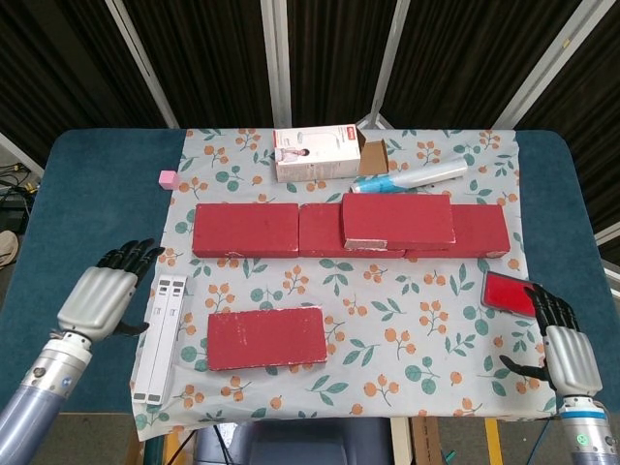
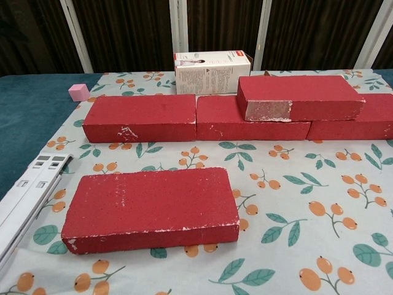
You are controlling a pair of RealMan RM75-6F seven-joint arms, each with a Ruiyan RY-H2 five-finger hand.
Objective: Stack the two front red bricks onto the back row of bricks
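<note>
One red brick (image 1: pixel 266 338) (image 2: pixel 151 208) lies flat at the front of the floral cloth. Three red bricks form the back row (image 1: pixel 247 230) (image 2: pixel 140 117). A further red brick (image 1: pixel 398 220) (image 2: pixel 299 97) lies stacked on the row's middle and right bricks. My left hand (image 1: pixel 102 299) hovers open at the left, beside the white strips and apart from the front brick. At the lower right my right hand (image 1: pixel 565 353) is open and holds nothing. Neither hand shows in the chest view.
Two white strips (image 1: pixel 161 337) (image 2: pixel 24 197) lie left of the front brick. A small red card (image 1: pixel 511 293) lies near my right hand. A white carton (image 1: pixel 317 153) (image 2: pixel 212 71), a blue-and-clear tube (image 1: pixel 407 178) and a pink cube (image 1: pixel 168 178) (image 2: pixel 78 91) sit at the back.
</note>
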